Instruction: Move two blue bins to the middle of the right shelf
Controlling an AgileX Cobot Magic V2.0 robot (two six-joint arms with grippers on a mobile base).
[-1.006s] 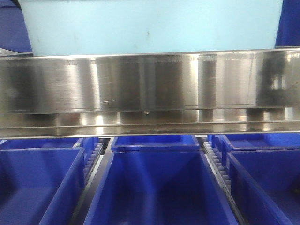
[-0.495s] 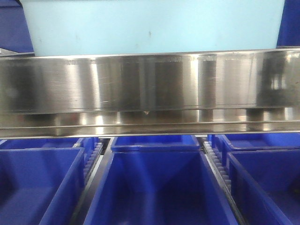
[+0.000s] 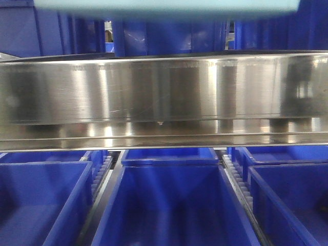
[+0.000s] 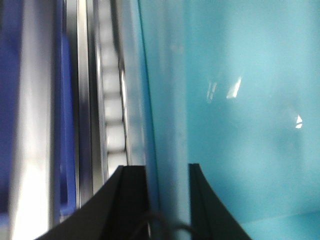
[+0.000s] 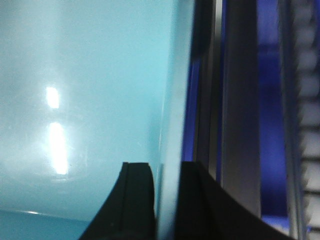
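Observation:
A light blue bin hangs blurred at the top edge of the front view, above the steel front rail of the right shelf middle. In the left wrist view my left gripper is shut on one thin wall of this bin, one black finger outside and one inside. My right gripper is shut on the opposite wall of the bin in the same way. The bin fills most of both wrist views.
Dark blue bins stand at the back of the steel shelf level. Below the rail, three more dark blue bins sit side by side, with white roller tracks between them. Rollers and steel rails run beside the held bin.
The light blue bin has risen; it covered the space above the rail before, and now only its underside shows at the top, uncovering the dark blue bins behind.

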